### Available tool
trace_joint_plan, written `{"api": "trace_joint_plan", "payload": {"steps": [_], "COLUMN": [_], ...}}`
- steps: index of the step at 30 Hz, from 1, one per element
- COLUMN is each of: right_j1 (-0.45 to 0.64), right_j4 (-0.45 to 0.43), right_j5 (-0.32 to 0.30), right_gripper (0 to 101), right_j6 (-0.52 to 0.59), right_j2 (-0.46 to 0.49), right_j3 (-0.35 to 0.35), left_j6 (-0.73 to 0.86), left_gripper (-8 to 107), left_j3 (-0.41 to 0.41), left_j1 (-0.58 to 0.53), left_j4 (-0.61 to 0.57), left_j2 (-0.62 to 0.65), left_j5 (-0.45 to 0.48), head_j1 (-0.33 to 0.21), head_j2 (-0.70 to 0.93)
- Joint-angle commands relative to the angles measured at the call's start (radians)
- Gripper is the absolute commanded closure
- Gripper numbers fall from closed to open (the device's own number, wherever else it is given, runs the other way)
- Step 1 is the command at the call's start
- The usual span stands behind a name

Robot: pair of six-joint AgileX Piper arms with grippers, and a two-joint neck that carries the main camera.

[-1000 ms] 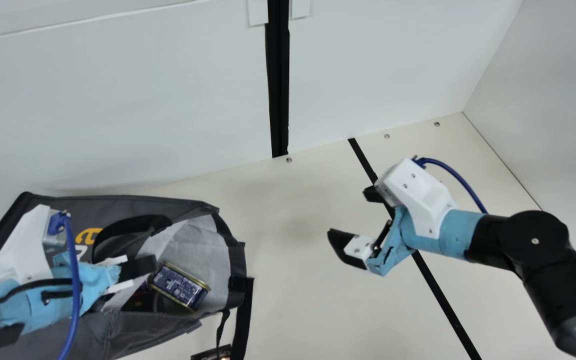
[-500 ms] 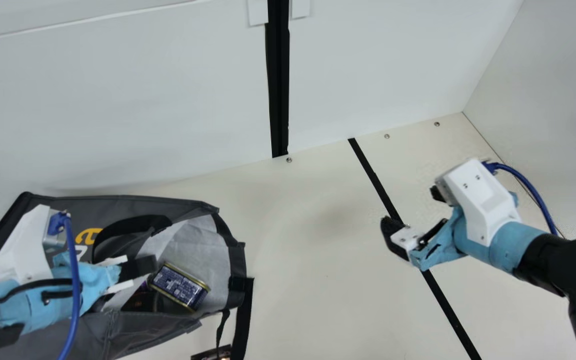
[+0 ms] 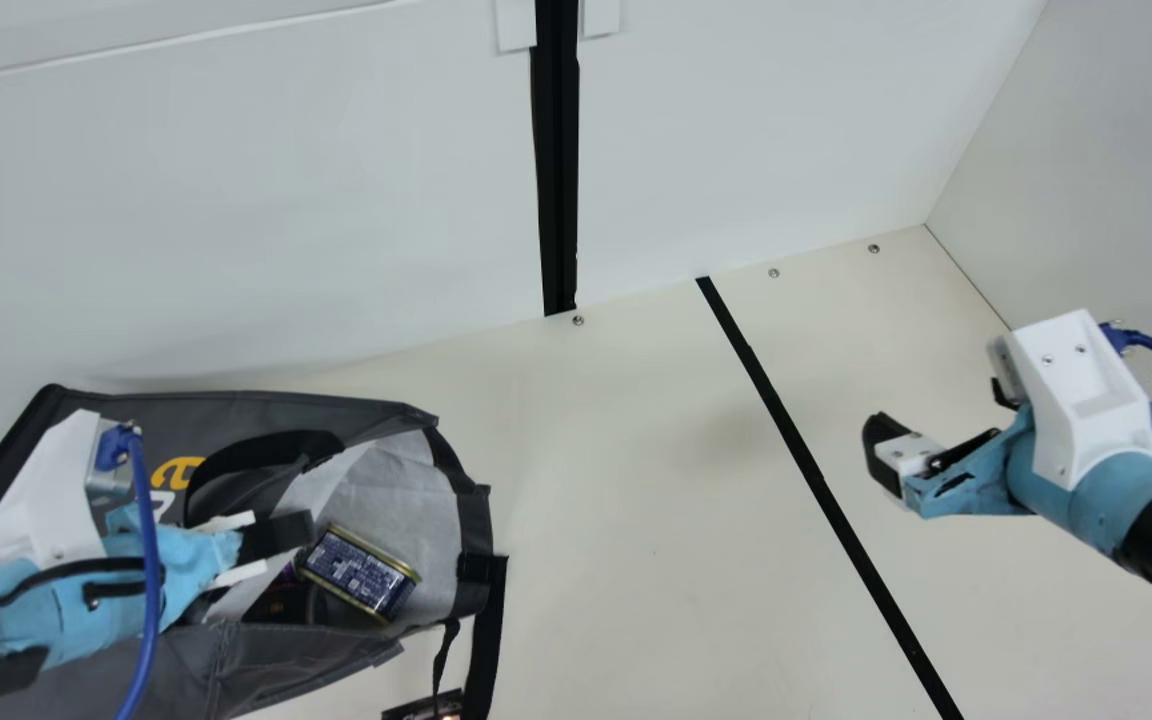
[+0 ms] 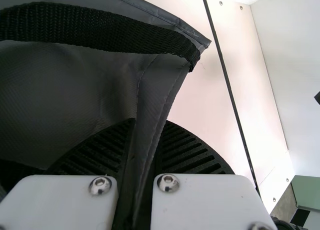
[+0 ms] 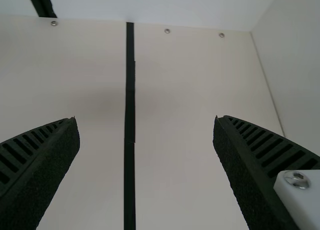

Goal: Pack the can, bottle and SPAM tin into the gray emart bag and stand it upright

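The gray bag [image 3: 266, 655] lies on its side at the main view's left, its mouth facing right. Inside its pale lining rests the SPAM tin [image 3: 358, 572], with dark items beneath it that I cannot identify. My left gripper [image 3: 281, 535] is at the bag's mouth; in the left wrist view the left gripper [image 4: 147, 155] is shut on a fold of the bag [image 4: 155, 94]. Over the table's right part, away from the bag, my right gripper [image 3: 936, 425] stands open; in the right wrist view the right gripper [image 5: 146, 135] has its fingers wide apart with nothing between.
A small dark printed object [image 3: 426, 706] lies at the main view's bottom edge, beside the bag's hanging strap [image 3: 484, 640]. A black strip [image 3: 816, 480] runs across the cream table [image 3: 636, 500]. White walls stand behind and at the right.
My right gripper has moved to the right across the black strip, away from the bag, still open. The left gripper, bag and tin have not visibly moved.
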State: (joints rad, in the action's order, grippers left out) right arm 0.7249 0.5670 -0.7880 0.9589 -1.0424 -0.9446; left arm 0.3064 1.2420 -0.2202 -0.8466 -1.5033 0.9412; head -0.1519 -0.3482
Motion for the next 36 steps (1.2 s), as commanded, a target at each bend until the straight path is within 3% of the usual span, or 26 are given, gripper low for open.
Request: {"api": "trace_joint_plan", "payload": {"steps": [1,15,36], "right_j1": [0.012,0.083,0.095], "right_j4": [-0.037,-0.238,-0.462], "right_j5": [0.005,-0.024,-0.199], "right_gripper": [6,6,6], "right_j6": [-0.024,-0.256,-0.607], "right_j2": [0.005,0.031,0.026], "right_j3": [-0.006,-0.081,-0.245], "left_j6": [0.0,0.0,0.0], "left_gripper": [107,107,107], "left_j3": [0.0,0.0,0.0], "left_j1": [0.0,0.0,0.0], "left_j4": [0.0,0.0,0.0], "left_j2": [0.0,0.0,0.0], "left_j5": [0.0,0.0,0.0], "head_j1": [-0.023,-0.023,-0.023], "head_j2": [-0.001,-0.001,-0.001]}}
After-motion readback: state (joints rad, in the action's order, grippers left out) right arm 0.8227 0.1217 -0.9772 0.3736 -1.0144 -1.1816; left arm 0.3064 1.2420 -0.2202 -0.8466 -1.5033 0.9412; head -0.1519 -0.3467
